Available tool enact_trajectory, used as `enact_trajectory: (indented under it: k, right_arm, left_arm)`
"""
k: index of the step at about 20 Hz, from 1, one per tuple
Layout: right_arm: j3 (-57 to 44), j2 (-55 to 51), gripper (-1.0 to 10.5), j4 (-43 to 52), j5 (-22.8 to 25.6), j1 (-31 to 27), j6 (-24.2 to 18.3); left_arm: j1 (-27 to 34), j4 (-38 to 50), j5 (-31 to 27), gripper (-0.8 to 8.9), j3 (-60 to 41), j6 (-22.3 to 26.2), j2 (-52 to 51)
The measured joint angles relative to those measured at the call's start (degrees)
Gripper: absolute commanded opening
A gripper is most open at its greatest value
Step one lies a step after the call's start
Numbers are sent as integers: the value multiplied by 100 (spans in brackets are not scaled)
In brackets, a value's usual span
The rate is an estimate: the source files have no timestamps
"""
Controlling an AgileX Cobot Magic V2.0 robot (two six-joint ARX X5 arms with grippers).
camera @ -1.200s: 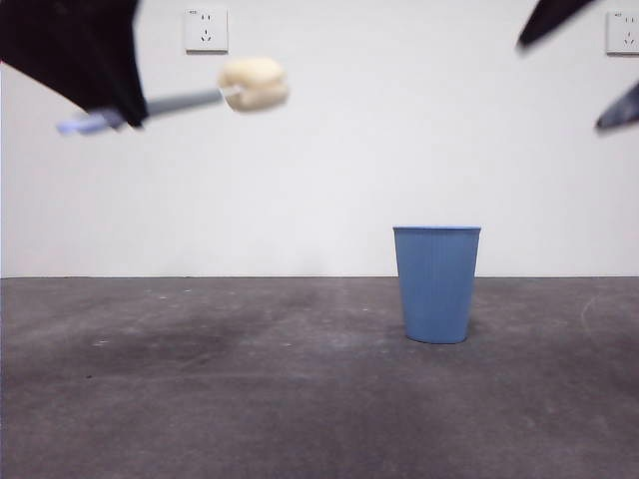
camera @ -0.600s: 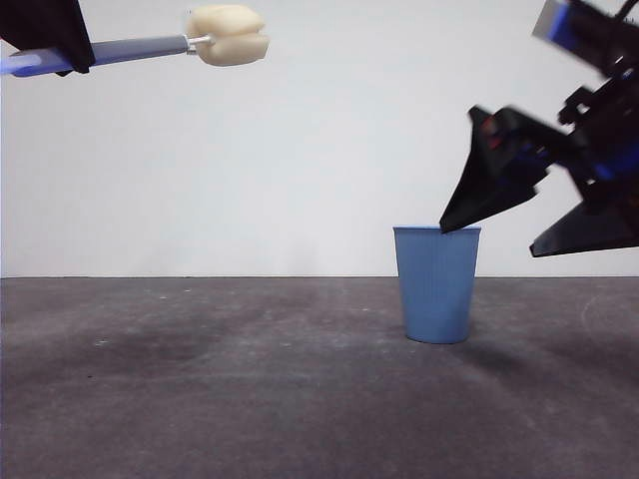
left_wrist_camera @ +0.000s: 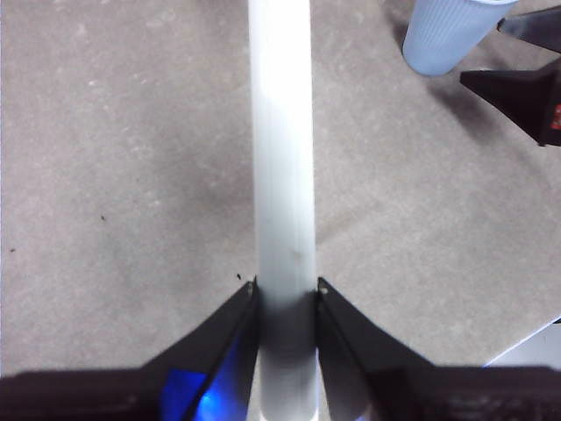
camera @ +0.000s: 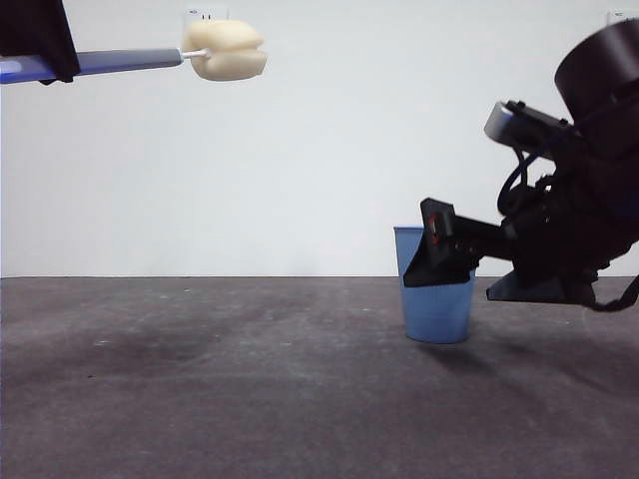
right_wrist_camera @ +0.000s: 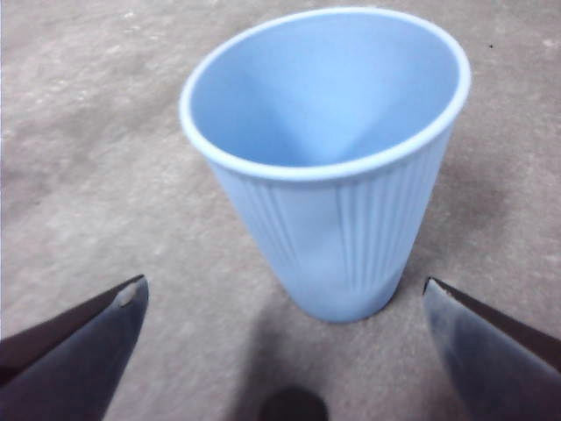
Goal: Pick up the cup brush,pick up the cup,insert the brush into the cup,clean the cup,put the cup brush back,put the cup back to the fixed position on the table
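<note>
One cup (right_wrist_camera: 329,167) stood upright on the desk (camera: 200,399), its hollow inside seen only from the right wrist, between the spread right tool (right_wrist_camera: 285,342). One brush (camera: 225,50), sponge visible only from the front, hung high, pinched by the left tool (left_wrist_camera: 285,298).

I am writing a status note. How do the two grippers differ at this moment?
The left gripper is shut on the cup brush, high above the table; the right gripper is open, low, holding nothing, its jaws either side of the cup. Both have black jaws.
</note>
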Motion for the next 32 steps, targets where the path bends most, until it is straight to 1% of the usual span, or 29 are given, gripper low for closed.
enact_trajectory:
  k: [3,6,8,12,16,17,19,21,23,25,27,29,30,32]
  right_arm:
    - [-13,361,597,501,2,-4,-105]
    - [-13,667,597,1241,28,-28,-133]
    - [-7,872,597,1550,140,-70,-136]
    - [280,1266,597,1569,131,-195,-138]
    - [658,1325,590,1611,129,-199,-245]
    - [708,1325,549,1615,131,-199,-249]
    - [754,1325,404,1615,131,-199,-264]
    - [752,1329,346,1604,129,-199,-264]
    - [754,1331,221,1591,129,-197,-282]
    - [754,1331,132,1591,129,-192,-284]
    - [754,1331,-19,1591,81,-190,-284]
    - [754,1331,-16,1585,-254,-190,-284]
    - [754,1311,-16,1530,-332,-164,-286]
    - [774,994,-16,927,-367,-55,-284]
  left_arm:
    - [0,0,0,-9,0,-2,0]
    - [0,0,4,-9,0,-2,0]
    - [0,-2,7,-8,0,-2,0]
    - [0,-4,15,-9,0,-2,0]
    - [0,-4,13,-8,0,-2,0]
    - [0,-4,13,-8,0,-2,0]
    - [0,-4,13,-9,0,-2,0]
    - [0,-4,13,-9,0,-2,0]
    - [0,-4,13,-9,0,-2,0]
    - [0,-4,13,-9,0,-2,0]
    - [0,-4,13,-9,0,2,0]
    - [0,-4,9,-9,0,59,0]
    - [0,-17,9,-9,0,116,0]
    - [0,-146,-9,-9,0,317,2]
